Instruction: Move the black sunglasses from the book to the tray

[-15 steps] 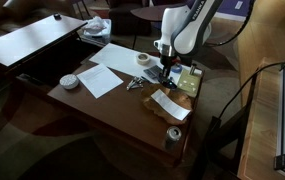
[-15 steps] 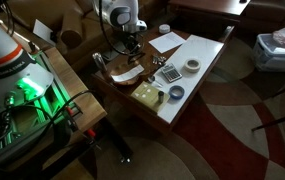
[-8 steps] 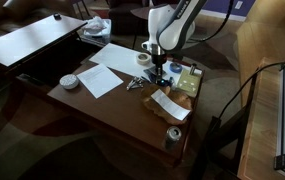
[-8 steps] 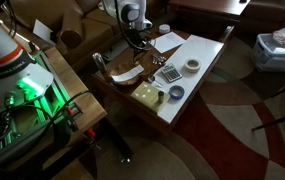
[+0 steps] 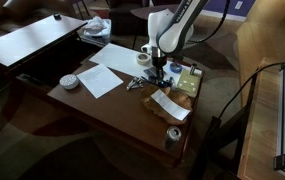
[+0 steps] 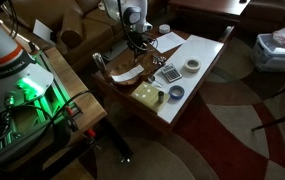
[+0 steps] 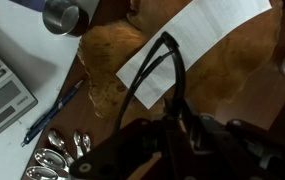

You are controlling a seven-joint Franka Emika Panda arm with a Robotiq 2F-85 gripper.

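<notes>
My gripper (image 5: 157, 70) hangs above the table in both exterior views (image 6: 134, 42), just beside the green-edged book (image 5: 189, 79). In the wrist view the gripper (image 7: 178, 122) is shut on the black sunglasses (image 7: 168, 58). Their thin black arms stick out from the jaws over a white paper strip (image 7: 197, 40). That strip lies on the brown tray (image 7: 104, 55), which also shows in an exterior view (image 5: 183, 101). The book shows as a yellow-green slab in an exterior view (image 6: 145, 94). The sunglasses are too small to make out in the exterior views.
A grey calculator (image 7: 2, 85), a blue pen (image 7: 50, 112) and some silver spoons (image 7: 52, 160) lie beside the tray. A tape roll (image 5: 143, 59), white paper sheets (image 5: 102, 78), a small bowl (image 5: 70, 81) and a can (image 5: 174, 133) are on the table.
The gripper is still beside the book, with the sunglasses in it. It has hardly moved over the last half second.
</notes>
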